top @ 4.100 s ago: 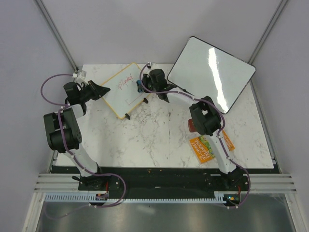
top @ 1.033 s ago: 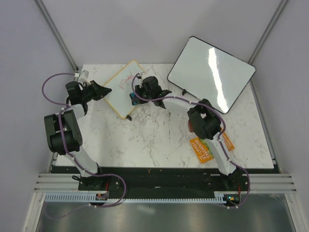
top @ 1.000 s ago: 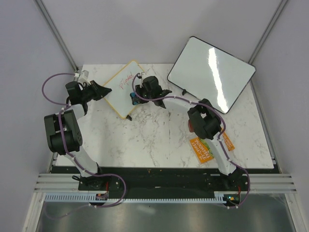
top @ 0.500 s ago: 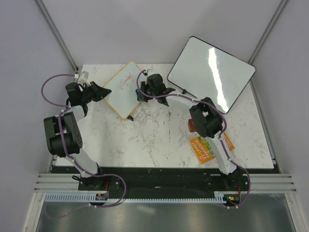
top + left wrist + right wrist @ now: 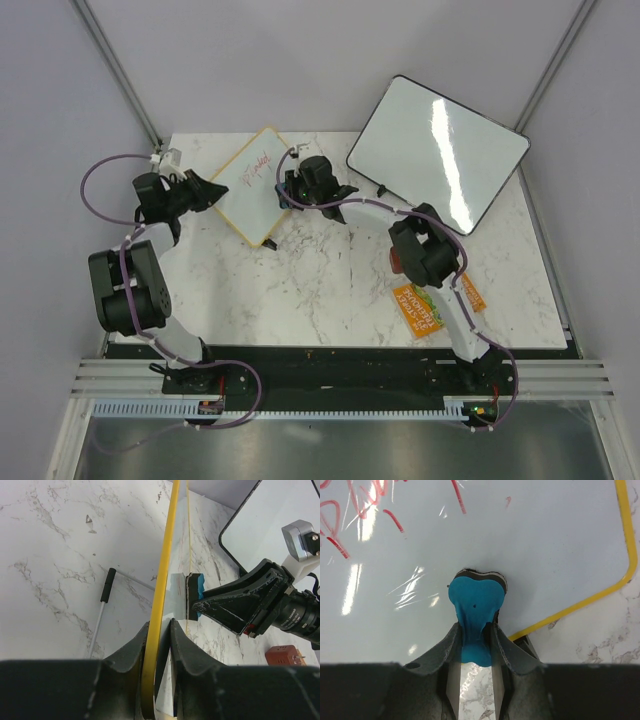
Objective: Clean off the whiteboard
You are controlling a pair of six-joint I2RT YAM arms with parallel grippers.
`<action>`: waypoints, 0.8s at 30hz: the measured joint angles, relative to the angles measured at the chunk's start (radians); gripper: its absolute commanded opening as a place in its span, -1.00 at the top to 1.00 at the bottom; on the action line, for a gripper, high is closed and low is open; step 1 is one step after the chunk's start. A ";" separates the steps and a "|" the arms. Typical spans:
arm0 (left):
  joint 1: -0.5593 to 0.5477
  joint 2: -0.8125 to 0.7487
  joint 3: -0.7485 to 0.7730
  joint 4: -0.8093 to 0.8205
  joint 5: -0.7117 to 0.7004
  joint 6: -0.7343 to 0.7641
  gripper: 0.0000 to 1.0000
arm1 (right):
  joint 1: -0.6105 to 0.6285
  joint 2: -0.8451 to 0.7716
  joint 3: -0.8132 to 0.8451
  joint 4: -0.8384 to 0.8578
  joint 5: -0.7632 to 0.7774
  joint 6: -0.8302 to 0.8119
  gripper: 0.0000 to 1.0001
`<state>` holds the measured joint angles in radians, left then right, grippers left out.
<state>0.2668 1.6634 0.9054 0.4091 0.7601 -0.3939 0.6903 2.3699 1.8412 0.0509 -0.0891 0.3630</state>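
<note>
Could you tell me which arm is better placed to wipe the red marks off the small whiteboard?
Right. The right gripper holds the blue eraser against the whiteboard, near the red scribbles; the left gripper is clamped on the board's yellow frame, steadying it.

The whiteboard stands tilted up on edge at the far left of the table. My left claw pinches its thin yellow frame. Red scribbles mark its upper part, and the lower face is plain white.
</note>
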 measured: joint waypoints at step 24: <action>-0.009 -0.123 -0.062 -0.072 -0.056 0.055 0.97 | 0.203 -0.004 0.125 0.061 0.063 -0.121 1.00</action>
<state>0.2581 1.5406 0.8436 0.3374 0.7044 -0.3393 0.8932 2.3661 1.9659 0.1116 -0.0265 0.2417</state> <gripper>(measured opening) 0.240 0.318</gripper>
